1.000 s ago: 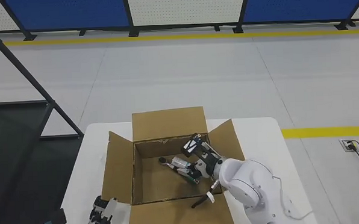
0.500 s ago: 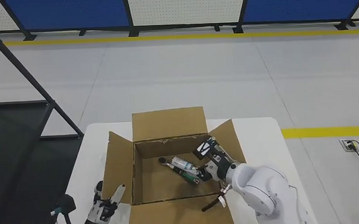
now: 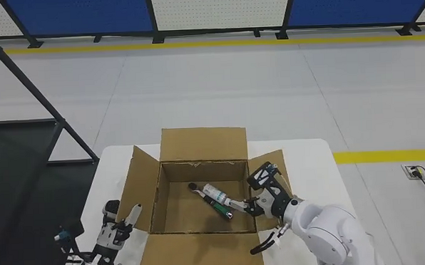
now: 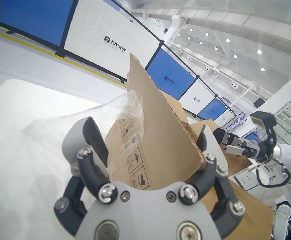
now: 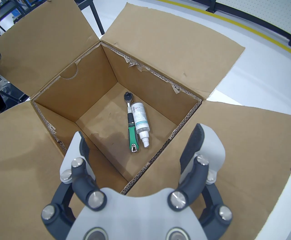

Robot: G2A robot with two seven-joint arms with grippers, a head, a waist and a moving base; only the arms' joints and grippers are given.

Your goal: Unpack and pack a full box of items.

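Box (image 3: 202, 143) flaps spread flatter than a second ago. Right gripper (image 5: 139, 133) drawn back out of box, now over right flap, fingers wide, empty. Left gripper (image 4: 147, 127) raised at left flap, fingers wide astride its edge. Ratchet (image 5: 130, 127) and spray bottle (image 5: 141, 120) side by side on box floor, likely just packed.

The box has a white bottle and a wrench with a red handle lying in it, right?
Not quite: the wrench has a green handle, not a red one, as the right wrist view shows. It does lie beside the white bottle on the floor of the box.
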